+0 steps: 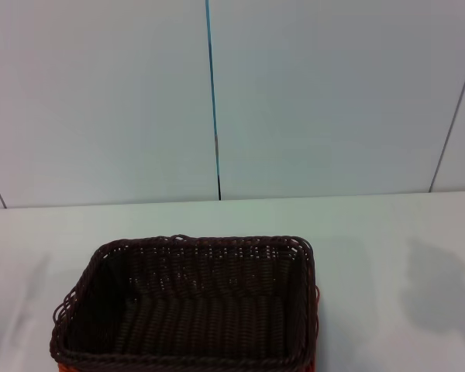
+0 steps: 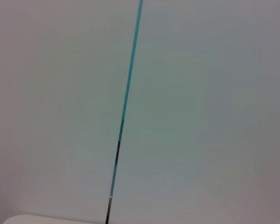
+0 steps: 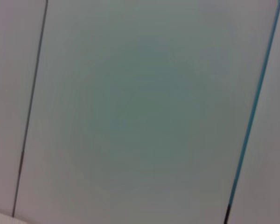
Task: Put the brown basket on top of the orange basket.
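Brown basket sits nested on top of the orange basket — only thin orange slivers show past the brown rim on its right side and at the bottom corner. Stack is on the white table, near the front edge of the head view, slightly left of centre, opening up, nothing visible inside.

Neither claw is in any view, so their state can't be told, and the basket can't be placed relative to them. Both wrist cameras show only the pale wall panels and their seams — the left wrist also catches a bit of table edge.
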